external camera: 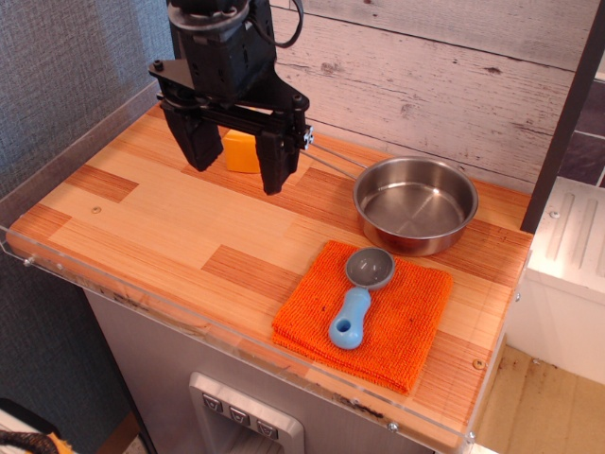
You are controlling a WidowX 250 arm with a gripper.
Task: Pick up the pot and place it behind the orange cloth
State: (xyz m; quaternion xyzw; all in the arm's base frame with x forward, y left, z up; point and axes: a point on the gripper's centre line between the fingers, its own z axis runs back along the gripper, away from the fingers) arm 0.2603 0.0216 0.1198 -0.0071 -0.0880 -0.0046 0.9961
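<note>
The pot [415,203], a shallow shiny steel pan with a thin wire handle pointing left, rests on the wooden counter directly behind the orange cloth [367,312]. The cloth lies near the front right edge with a small grey-bowled blue-handled scoop [359,293] on it. My gripper [236,156] is open and empty, hovering above the counter at the back left, well left of the pot, in front of the yellow cheese-like wedge [239,149], which it partly hides.
A dark post stands at the back left corner and another at the right edge. A whitewashed plank wall runs behind the counter [161,222]. A clear acrylic rim lines the left and front edges.
</note>
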